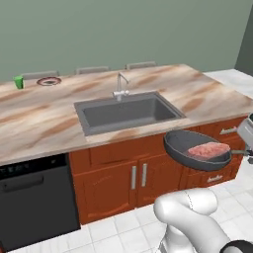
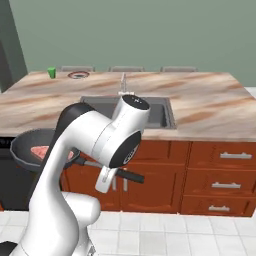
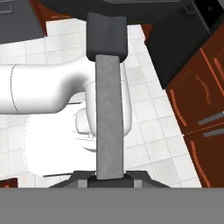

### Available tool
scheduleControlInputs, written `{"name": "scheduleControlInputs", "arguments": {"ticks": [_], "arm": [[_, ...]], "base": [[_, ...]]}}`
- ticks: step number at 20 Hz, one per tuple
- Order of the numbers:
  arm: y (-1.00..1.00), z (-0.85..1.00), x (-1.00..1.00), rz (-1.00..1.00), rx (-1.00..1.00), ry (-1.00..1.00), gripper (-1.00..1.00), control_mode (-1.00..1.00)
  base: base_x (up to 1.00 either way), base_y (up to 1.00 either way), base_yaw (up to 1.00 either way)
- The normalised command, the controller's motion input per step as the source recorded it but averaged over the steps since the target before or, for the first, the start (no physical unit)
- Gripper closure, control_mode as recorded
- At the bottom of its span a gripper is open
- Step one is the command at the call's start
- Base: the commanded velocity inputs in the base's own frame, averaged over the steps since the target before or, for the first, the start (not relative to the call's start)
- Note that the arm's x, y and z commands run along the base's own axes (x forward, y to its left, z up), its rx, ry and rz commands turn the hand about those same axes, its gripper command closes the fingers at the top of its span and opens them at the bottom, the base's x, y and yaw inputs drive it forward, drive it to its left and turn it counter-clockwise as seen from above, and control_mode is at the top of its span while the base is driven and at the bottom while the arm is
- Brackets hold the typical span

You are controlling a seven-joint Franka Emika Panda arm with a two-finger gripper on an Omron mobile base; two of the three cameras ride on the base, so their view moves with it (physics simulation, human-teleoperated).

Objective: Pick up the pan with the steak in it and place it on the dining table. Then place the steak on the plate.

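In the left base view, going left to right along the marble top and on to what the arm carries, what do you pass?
Green cup → plate → faucet with the sink below it → pan, held out in front of the cabinets, with the steak in its right half.

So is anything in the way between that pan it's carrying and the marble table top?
Nothing visible blocks it. The pan, with the steak in it, hangs in front of the cabinets, below the dining table. The sink is sunk into the top; the plate and green cup sit at its far corner.
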Motion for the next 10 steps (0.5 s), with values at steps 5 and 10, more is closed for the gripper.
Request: {"name": "scheduleControlInputs", "arguments": {"ticks": [5,10], "arm": [[0.0,0.0,0.0,0.0,0.0,0.0,1.0,1.0],[0.0,0.0,0.0,0.0,0.0,0.0,1.0,1.0]], "base": [[0.33,-1.0,-0.01],[0.34,-1.0,-0.01]]}}
